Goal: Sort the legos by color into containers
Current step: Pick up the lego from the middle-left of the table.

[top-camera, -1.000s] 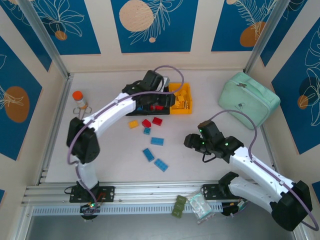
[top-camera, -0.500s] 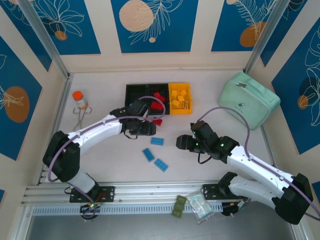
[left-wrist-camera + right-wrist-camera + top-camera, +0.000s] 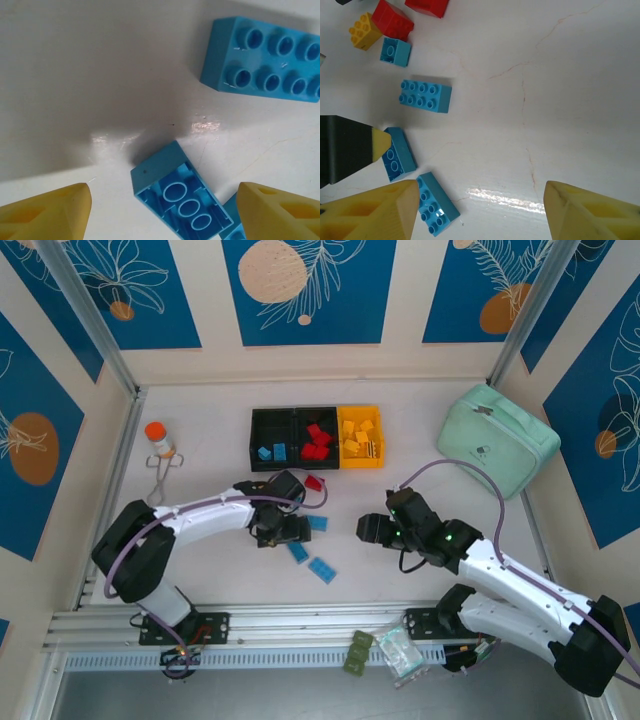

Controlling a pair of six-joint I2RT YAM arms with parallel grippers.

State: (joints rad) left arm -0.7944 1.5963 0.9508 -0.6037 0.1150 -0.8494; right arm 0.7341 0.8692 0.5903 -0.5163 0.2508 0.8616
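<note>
White tabletop [image 3: 200, 560] carries loose blue legos [image 3: 322, 570] near the 3 joined containers [image 3: 275, 411], 1 upturned brick [image 3: 177, 200] lying between the left gripper's [image 3: 164, 192] spread fingers [image 3: 45, 212], apparently untouched, while the right gripper [image 3: 481, 186] hangs just beside them, jaws apart and empty.

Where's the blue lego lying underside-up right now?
In the left wrist view, the underside-up blue lego sits between the open fingertips of the left hand, just below a studs-up blue brick.
</note>
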